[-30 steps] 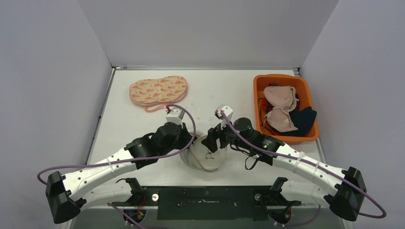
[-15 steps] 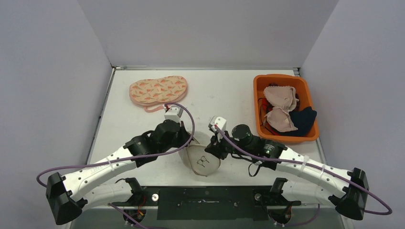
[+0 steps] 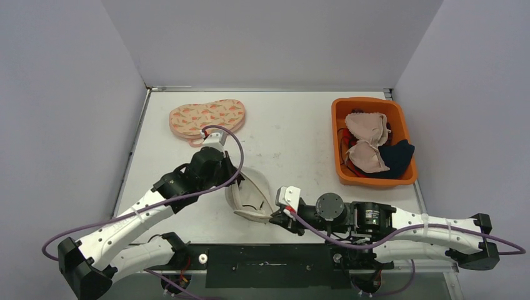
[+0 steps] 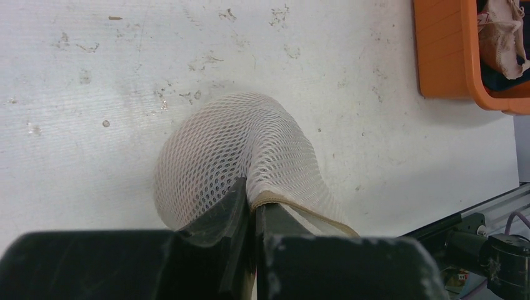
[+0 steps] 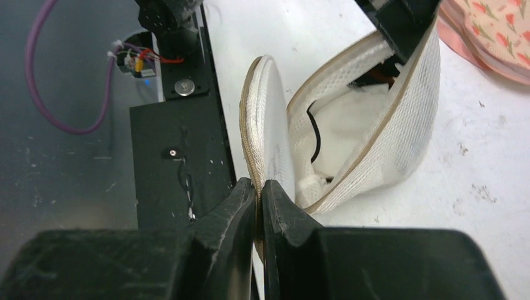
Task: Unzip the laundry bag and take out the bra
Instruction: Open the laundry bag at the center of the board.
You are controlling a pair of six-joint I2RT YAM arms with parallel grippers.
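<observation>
The white mesh laundry bag point(image 3: 250, 190) hangs stretched between both grippers near the table's front edge, its zipped mouth gaping. My left gripper point(image 3: 232, 180) is shut on the bag's tan-trimmed rim point(image 4: 275, 199) at the far side, jaws pressed together point(image 4: 253, 197). My right gripper point(image 3: 274, 217) is shut on the zipper edge of the near flap point(image 5: 258, 185). Through the opening in the right wrist view, the bra point(image 5: 350, 134) shows as white padding with a thin black strap, still inside the bag.
An orange bin point(image 3: 337, 134) holding beige and dark garments stands at the right, and its corner shows in the left wrist view point(image 4: 444, 56). A pink patterned item point(image 3: 206, 119) lies at the back left. The black base rail point(image 3: 269, 256) runs along the near edge.
The right gripper closed on the bag's zipper edge and pulled toward the near edge. The left gripper drew back and left with the rim. The bag's mouth spread open.
</observation>
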